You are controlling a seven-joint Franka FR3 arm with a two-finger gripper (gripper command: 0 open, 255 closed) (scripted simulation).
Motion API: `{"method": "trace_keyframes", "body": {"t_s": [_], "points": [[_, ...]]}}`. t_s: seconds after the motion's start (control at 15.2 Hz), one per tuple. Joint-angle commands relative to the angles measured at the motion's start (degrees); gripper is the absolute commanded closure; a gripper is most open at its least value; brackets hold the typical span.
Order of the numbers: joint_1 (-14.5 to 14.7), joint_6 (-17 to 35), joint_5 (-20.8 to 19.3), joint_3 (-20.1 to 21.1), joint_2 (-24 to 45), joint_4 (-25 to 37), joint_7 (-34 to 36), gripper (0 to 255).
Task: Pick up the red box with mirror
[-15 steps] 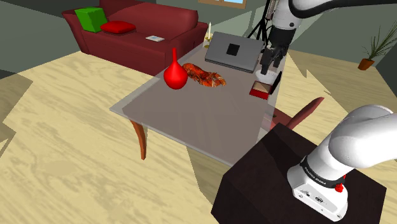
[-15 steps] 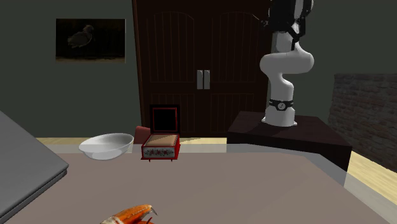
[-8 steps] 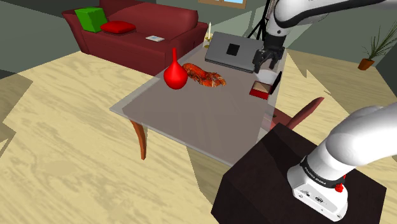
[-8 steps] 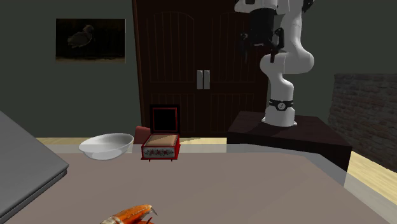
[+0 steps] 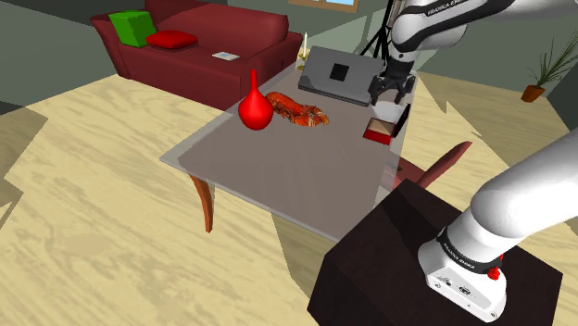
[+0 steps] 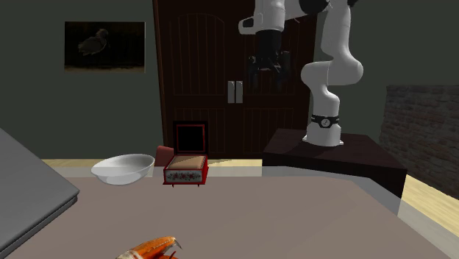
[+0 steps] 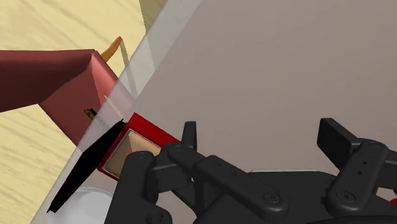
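Observation:
The red box (image 6: 187, 168) stands on the grey table (image 6: 294, 221) with its lid raised and a dark mirror (image 6: 190, 137) inside it. It also shows as a small red box (image 5: 378, 133) near the table's far right edge in the shoulder view. My gripper (image 6: 268, 72) hangs open well above the table, up and to the second exterior view's right of the box. In the shoulder view the gripper (image 5: 390, 92) hovers just above the box and bowl. Past the spread fingers (image 7: 189, 136) of the gripper (image 7: 262, 137), part of the red box (image 7: 136, 139) shows.
A white bowl (image 6: 123, 168) sits beside the box. A red vase (image 5: 255, 109), a lobster (image 5: 298, 109) and a grey laptop (image 5: 338, 74) share the table. A dark red chair (image 5: 443, 165) stands at the table's edge, near the stand (image 5: 408, 259). A sofa (image 5: 199, 42) lies beyond.
The arm has swung so the gripper moved left and lower in the second exterior view, closer to above the box. The box and bowl stayed put.

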Motion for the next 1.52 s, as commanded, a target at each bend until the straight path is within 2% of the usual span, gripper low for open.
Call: {"method": "trace_keyframes", "body": {"t_s": [0.0,0.53,1.12,1.45], "points": [[-1.21,2.04,0.53,-1.27,2.48,0.83,1.32,0],[-5.59,9.51,5.43,-6.10,14.44,6.20,5.00,0],[-11.72,15.79,14.37,-9.89,27.09,12.49,7.25,0],[-12.29,18.36,16.01,-9.23,29.37,11.99,6.15,0]]}}
